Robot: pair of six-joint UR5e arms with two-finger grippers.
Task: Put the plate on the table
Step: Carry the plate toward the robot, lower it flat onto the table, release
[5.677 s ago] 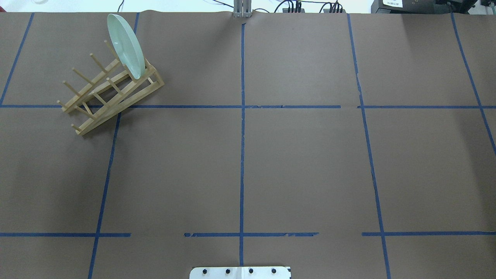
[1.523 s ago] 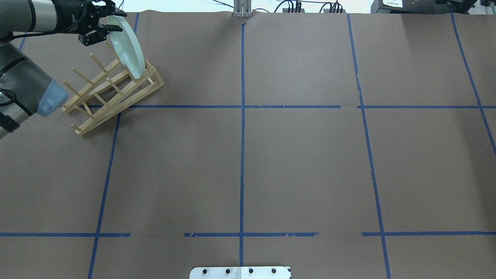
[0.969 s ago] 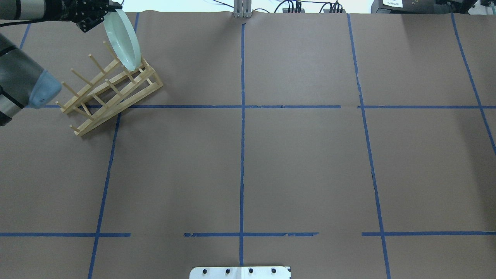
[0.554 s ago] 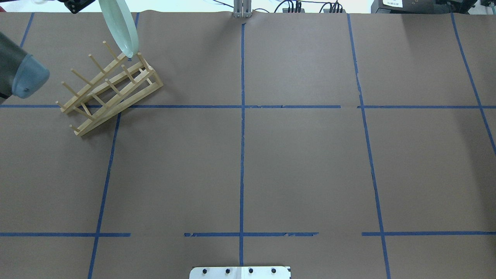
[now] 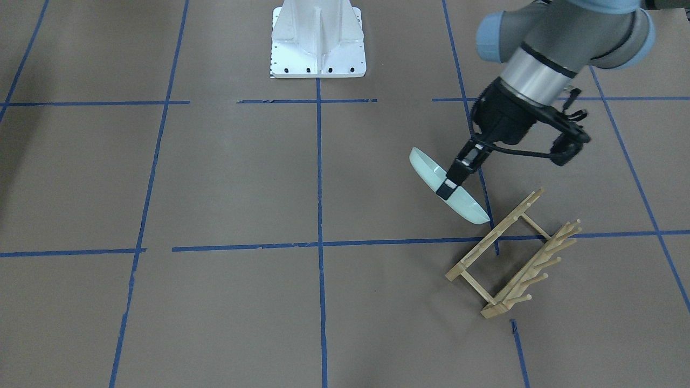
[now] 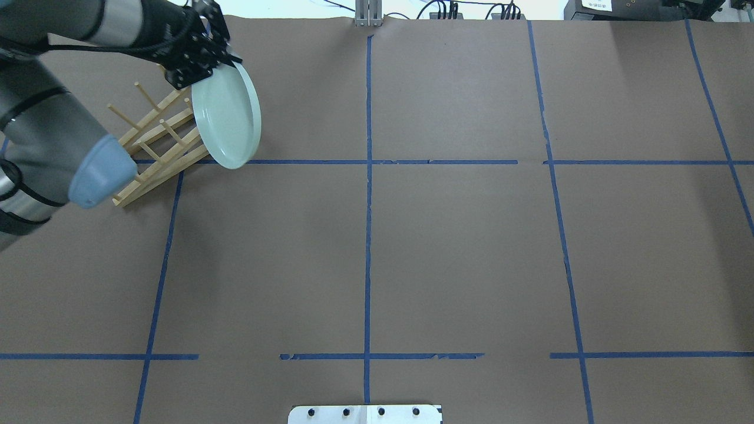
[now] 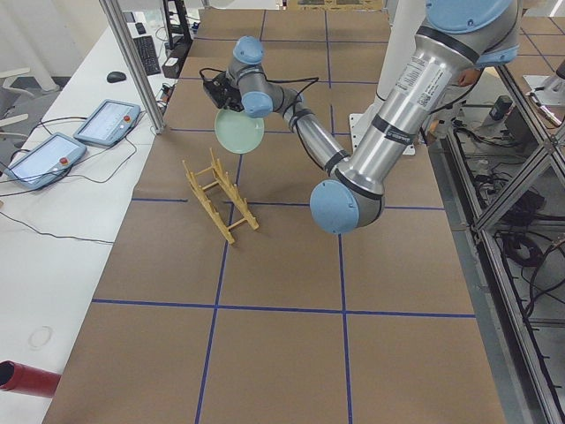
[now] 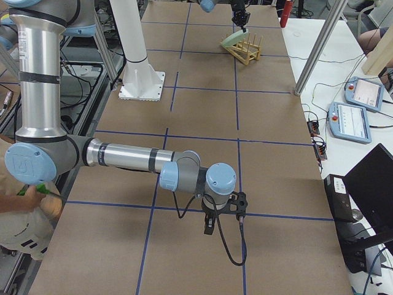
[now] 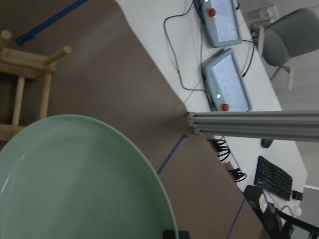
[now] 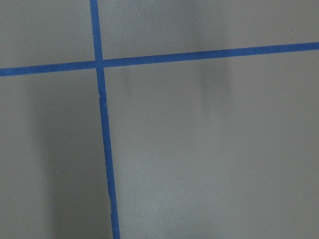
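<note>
Overhead exterior view. Left gripper: fingers clamped on the upper rim of the plate. Plate is tilted in the air, off the pegs, just beside the wooden rack on its table-centre side. Right gripper: low over the table, well apart from the rack; whether spread or closed cannot be told. Table: brown, with a blue tape grid. Beyond the rack: white bench with two pendants. Label on a dark box: too small to read.
</note>
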